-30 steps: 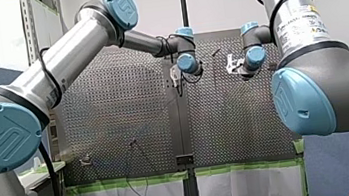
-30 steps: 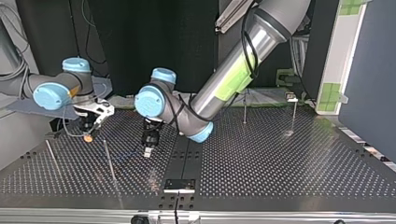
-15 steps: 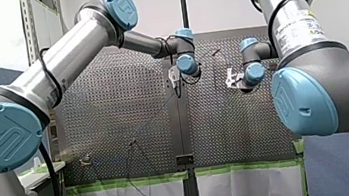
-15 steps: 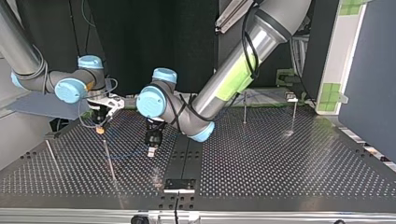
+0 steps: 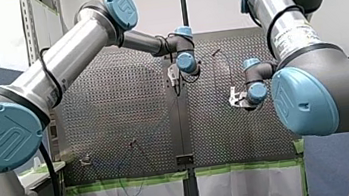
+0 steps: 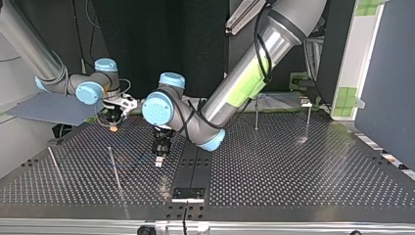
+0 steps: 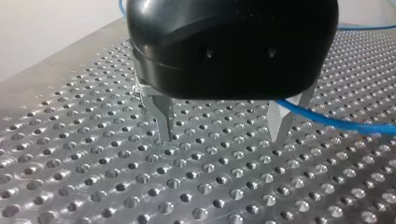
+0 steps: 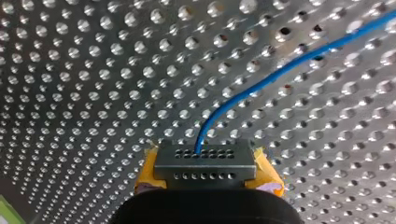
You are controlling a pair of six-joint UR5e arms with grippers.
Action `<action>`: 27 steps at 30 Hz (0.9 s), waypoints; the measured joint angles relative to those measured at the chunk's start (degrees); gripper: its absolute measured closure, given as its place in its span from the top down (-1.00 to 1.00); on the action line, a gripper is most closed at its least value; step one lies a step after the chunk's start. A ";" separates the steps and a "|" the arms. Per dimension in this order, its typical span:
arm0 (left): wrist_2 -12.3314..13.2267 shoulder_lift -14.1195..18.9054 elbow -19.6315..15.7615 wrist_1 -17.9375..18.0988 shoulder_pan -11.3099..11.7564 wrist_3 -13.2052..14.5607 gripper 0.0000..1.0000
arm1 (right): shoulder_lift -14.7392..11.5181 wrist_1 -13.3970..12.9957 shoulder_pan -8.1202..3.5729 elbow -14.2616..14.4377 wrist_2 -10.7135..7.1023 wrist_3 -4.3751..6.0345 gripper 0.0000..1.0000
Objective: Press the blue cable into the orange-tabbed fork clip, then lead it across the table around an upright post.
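Note:
The blue cable (image 8: 280, 70) runs over the perforated table and ends in a dark perforated block held between the yellow pads of my right gripper (image 8: 205, 163), which is shut on it. In the top view my right gripper (image 6: 113, 125) hangs low over the table's back left. My left gripper (image 7: 222, 137) stands open just above the plate with nothing between its metal fingers (image 7: 164, 122). The cable (image 7: 336, 122) passes in front of one of them. In the top view my left gripper (image 6: 158, 155) is to the right of the right one. I cannot make out an orange-tabbed clip.
Thin upright posts stand on the table in the top view: one (image 6: 113, 166) near my left gripper, one (image 6: 53, 164) at the far left, two (image 6: 256, 113) (image 6: 308, 120) at the back right. A black bracket (image 6: 188, 194) sits at the near edge.
My right gripper has carried the cable end rightward and towards the back in the top view, closer to my left arm. My left gripper has hardly moved and stays open.

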 joint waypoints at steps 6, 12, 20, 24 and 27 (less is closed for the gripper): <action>-0.25 0.03 0.14 -0.11 0.01 0.29 1.00 | 1.77 -0.67 -0.36 0.00 0.42 -0.53 -1.00; -0.30 0.01 0.17 -0.12 0.01 0.33 1.00 | 3.26 -1.40 -0.98 0.00 0.76 -1.04 -1.00; -0.81 -0.01 0.17 -0.12 0.01 0.40 1.00 | 6.71 -2.47 -2.03 -0.01 1.47 -1.44 -1.00; -0.85 -0.01 0.17 -0.12 0.04 0.42 1.00 | 8.93 -3.38 -2.51 -0.04 1.67 -1.51 -1.00; -0.85 0.00 0.17 -0.12 0.08 0.42 1.00 | 10.50 -4.08 -2.89 -0.06 1.89 -1.53 -1.00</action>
